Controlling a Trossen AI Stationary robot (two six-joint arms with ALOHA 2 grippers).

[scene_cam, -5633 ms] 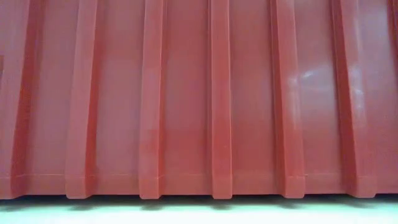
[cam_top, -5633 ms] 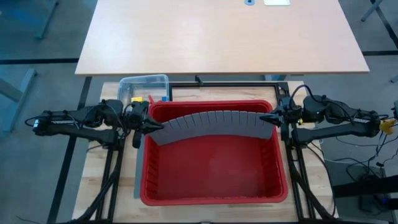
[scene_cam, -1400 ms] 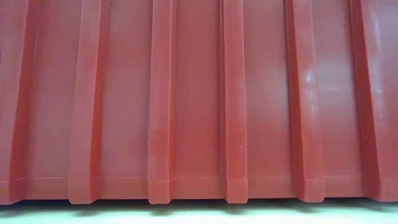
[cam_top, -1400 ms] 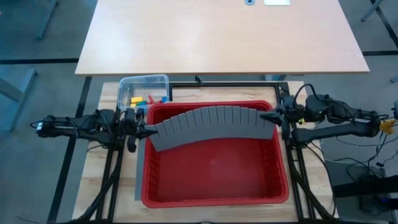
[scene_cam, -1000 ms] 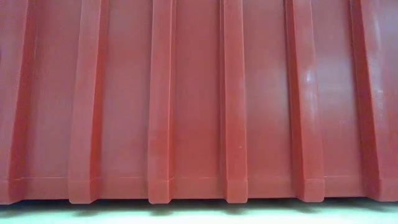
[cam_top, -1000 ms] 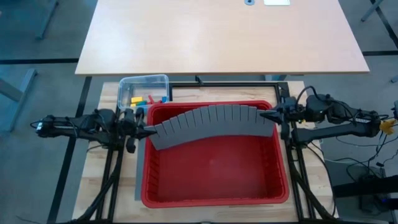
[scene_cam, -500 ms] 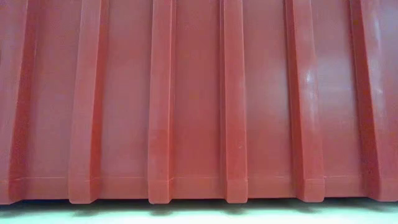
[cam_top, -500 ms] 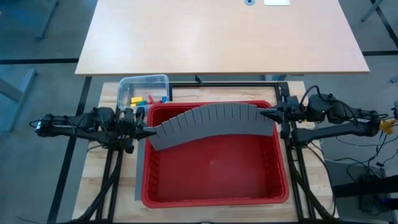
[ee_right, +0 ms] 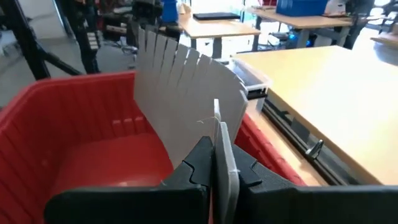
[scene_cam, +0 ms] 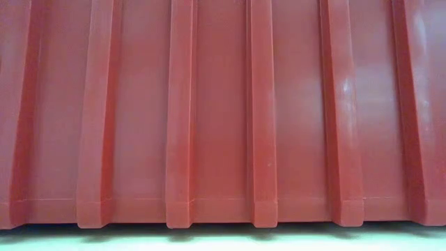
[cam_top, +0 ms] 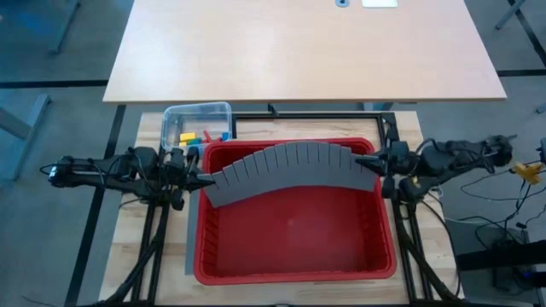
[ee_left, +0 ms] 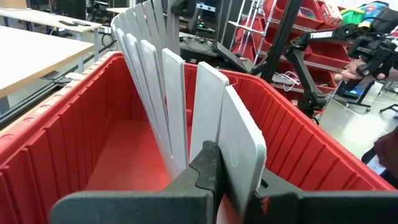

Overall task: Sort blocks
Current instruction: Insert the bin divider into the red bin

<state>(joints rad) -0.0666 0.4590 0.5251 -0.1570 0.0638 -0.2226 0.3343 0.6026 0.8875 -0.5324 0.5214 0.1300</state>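
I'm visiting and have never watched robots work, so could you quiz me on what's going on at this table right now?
1. True or false: the long grey slotted plastic divider panel lies flat on the floor of the red ribbed plastic bin.
2. Multiple choice: where are the small coloured plastic toy blocks? A) in the red bin B) in the small clear plastic tub C) on the large pale wooden table
3. Fill in: the left tool and the right tool each pinch one ____ of the panel.

Key: 1. False, it arches above the bin. 2. B. 3. end.
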